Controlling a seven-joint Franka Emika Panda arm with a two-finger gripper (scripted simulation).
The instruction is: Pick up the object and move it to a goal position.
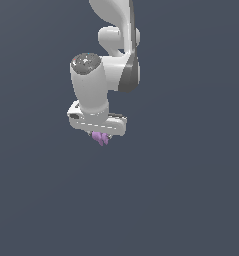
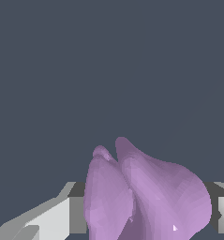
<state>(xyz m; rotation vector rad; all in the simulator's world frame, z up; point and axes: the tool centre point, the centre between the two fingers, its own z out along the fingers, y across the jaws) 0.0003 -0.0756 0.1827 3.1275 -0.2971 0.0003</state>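
Observation:
The object [image 1: 100,138] is a small light-purple lumpy shape hanging just under the white hand of my arm in the exterior view. My gripper [image 1: 99,136] is shut on it, and the hand hides most of the fingers there. In the wrist view the object [image 2: 141,197] fills the space between my fingers [image 2: 52,220], one pale finger on each side pressing against it. My gripper [image 2: 144,213] holds it above the flat dark grey ground.
The white arm [image 1: 113,55] comes down from the top of the exterior view. Plain dark grey surface lies all around; nothing else shows.

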